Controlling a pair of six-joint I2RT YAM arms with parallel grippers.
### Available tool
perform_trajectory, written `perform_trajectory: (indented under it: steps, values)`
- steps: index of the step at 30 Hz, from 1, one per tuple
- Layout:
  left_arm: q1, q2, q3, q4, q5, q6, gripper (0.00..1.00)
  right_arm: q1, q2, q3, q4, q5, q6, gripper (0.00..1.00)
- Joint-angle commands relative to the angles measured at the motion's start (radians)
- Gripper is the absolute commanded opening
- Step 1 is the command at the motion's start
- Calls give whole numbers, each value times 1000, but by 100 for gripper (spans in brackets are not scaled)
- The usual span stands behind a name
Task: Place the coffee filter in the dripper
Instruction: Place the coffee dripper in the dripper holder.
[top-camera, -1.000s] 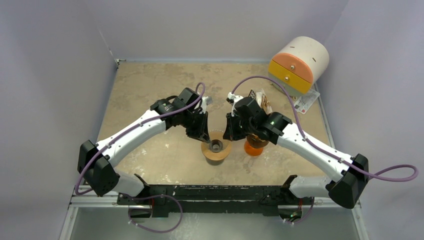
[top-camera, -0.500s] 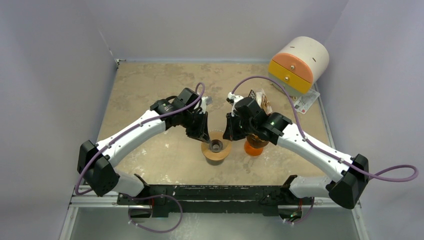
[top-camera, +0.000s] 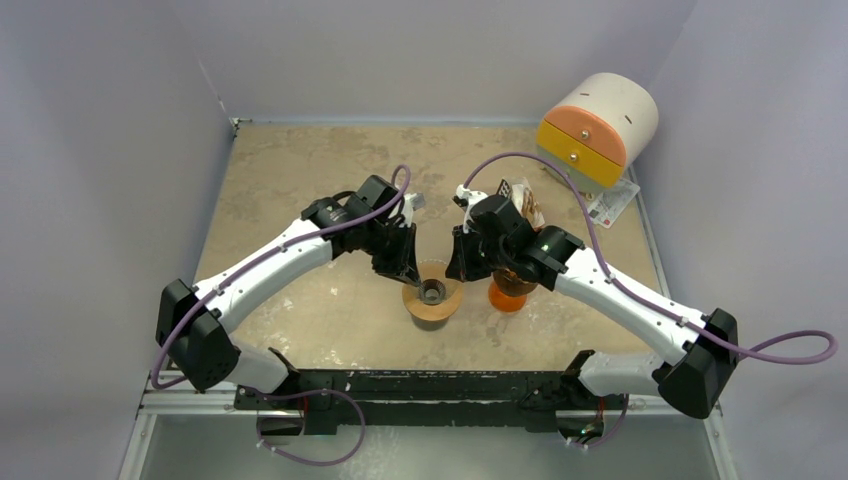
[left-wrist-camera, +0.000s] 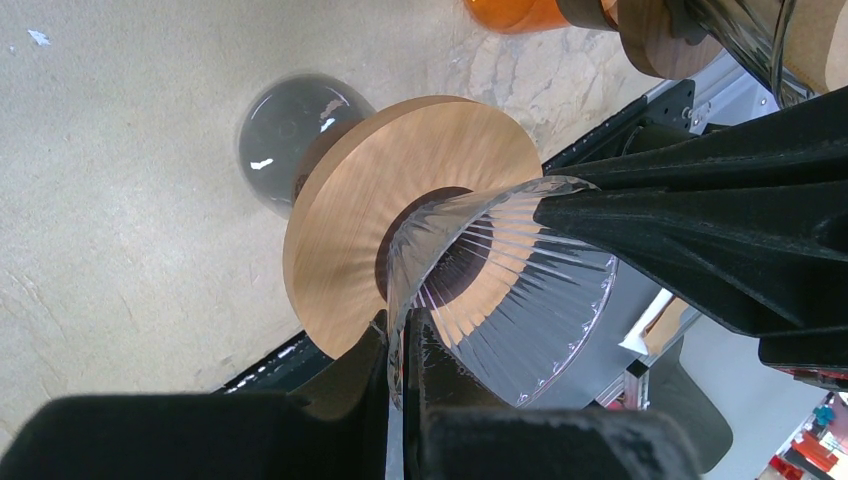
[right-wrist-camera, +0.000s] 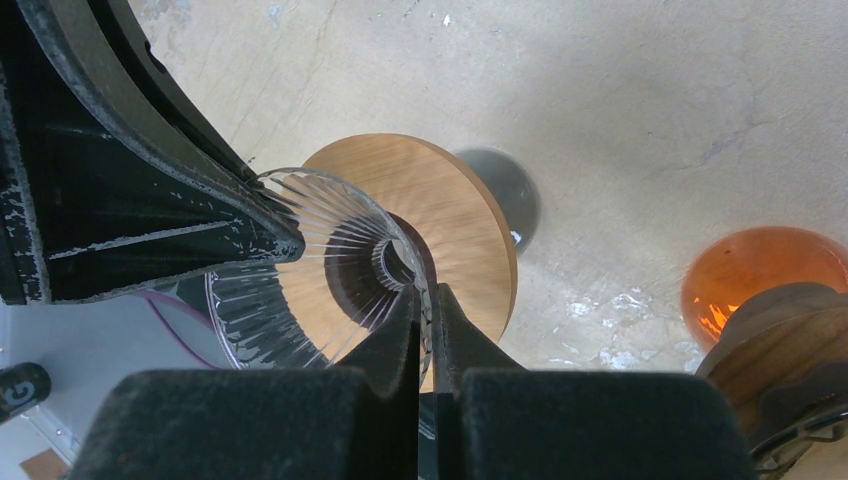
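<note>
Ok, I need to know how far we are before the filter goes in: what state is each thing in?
Glass dripper: upright, cone empty, no filter inside, gripped at its rim on two sides.
Left gripper: shut on the dripper's rim.
Right gripper: shut on the opposite rim.
Orange glass vessel: on the table beside it, not gripped.
Drawer unit: drawers shut.

I saw the dripper (top-camera: 431, 301), a clear ribbed glass cone in a round wooden collar, standing mouth up just beside the orange vessel (top-camera: 506, 298).
</note>
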Motion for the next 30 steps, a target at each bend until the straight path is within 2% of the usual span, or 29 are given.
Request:
perform_trajectory:
  steps: [1,18,26,30]
  values:
    - [-30,88,-36,-31,-31,62,0,18,107,-101,-174,32,-48,0]
    - [-75,49,-41,14,-68,97,0,21,-38,-213,-40,60,-55,0]
    - [-77,48,-4,-14,-90,94,0,21,-37,-148,-83,69,-52,0]
    - [-77,54,37,-50,-97,95,4,21,-35,-102,-127,70,-53,0]
